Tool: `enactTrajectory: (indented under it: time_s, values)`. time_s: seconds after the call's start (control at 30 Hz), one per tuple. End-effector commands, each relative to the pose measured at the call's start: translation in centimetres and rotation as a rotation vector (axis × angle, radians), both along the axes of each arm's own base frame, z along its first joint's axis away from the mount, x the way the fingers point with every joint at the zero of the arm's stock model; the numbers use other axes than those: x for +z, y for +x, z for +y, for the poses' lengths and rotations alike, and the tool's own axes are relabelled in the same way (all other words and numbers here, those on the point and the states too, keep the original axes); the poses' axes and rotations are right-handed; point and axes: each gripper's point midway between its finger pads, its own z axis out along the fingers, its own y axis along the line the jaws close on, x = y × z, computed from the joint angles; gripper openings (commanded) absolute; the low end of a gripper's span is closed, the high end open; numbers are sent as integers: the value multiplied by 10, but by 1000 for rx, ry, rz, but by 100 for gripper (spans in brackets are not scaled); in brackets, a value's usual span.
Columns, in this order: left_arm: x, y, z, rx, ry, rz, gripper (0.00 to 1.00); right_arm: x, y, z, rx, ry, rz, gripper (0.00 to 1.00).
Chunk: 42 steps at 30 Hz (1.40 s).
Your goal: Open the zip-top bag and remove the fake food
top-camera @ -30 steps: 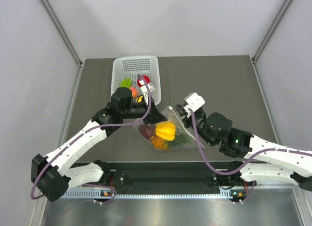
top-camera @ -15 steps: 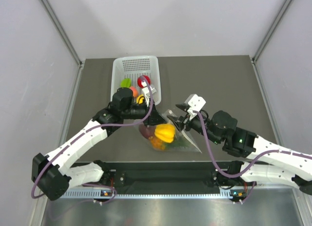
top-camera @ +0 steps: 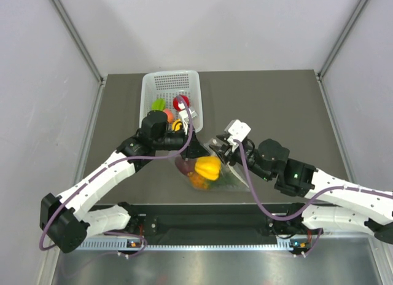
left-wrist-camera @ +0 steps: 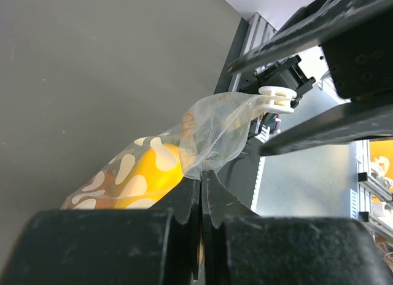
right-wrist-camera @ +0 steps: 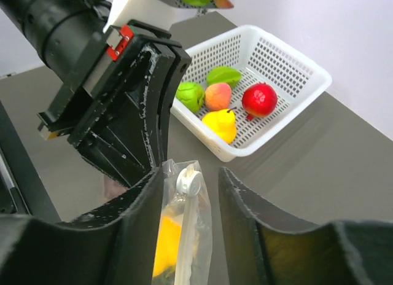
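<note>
One clear zip-top bag, cream dots, crinkled; yellow fake food inside.

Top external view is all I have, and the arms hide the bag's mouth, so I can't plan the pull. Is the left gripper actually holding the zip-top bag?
Observer: Yes. The left wrist view shows the left gripper shut on a fold of the zip-top bag.
Operator: And the right gripper?
Observer: The right wrist view shows the right gripper open, with the white zip slider standing between its fingers, not clamped.
Operator: Is any food inside?
Observer: The yellow pepper shows through the dotted plastic in the left wrist view.
</note>
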Motion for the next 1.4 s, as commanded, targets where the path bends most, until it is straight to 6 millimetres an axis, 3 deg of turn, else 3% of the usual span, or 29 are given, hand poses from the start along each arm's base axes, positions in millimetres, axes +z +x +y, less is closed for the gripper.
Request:
enactTrajectory:
  time_s: [0.0,0.13,0.33,0.4,0.47,0.53,0.57,0.7,0.87,1.0,1.03,1.07,1.23,1.33,1.37]
  values:
    - [28,-4,-2,-29,-68,-78,0,9,4,1,-24,29,-19,39]
    - [25,-5,-2,-34,-66,-76,0,14,7,-5,-53,49,-41,23]
    - [14,-7,0,-48,-39,-77,0,16,6,-14,-64,51,-61,13]
    - [14,-7,0,-57,-36,-100,10,17,3,-14,-48,50,-62,11]
    - [21,-9,-1,-78,-55,-127,31,15,1,-13,-34,42,-56,9]
    - [36,-11,-2,-100,-88,-173,44,15,-2,-13,-18,41,-51,7]
    - [42,-14,-3,-122,-104,-189,61,15,-4,-12,-2,42,-48,7]
    - [69,-17,-7,-175,-171,-282,69,15,-8,-11,37,58,-28,5]
    - [64,-10,-18,-215,-175,-251,74,11,-16,-9,96,58,-2,5]
    - [60,-6,-24,-231,-181,-248,68,10,-18,-11,104,64,14,5]
    - [56,-6,-24,-233,-177,-237,56,11,-18,-13,103,69,15,5]
    - [55,-6,-24,-238,-177,-235,50,11,-18,-14,98,70,14,5]
    - [43,-10,-23,-252,-166,-208,38,11,-17,-18,102,80,30,6]
    - [39,-12,-23,-258,-163,-198,19,11,-17,-19,103,83,40,6]
    - [38,-11,-22,-256,-162,-195,7,11,-17,-19,106,83,43,6]
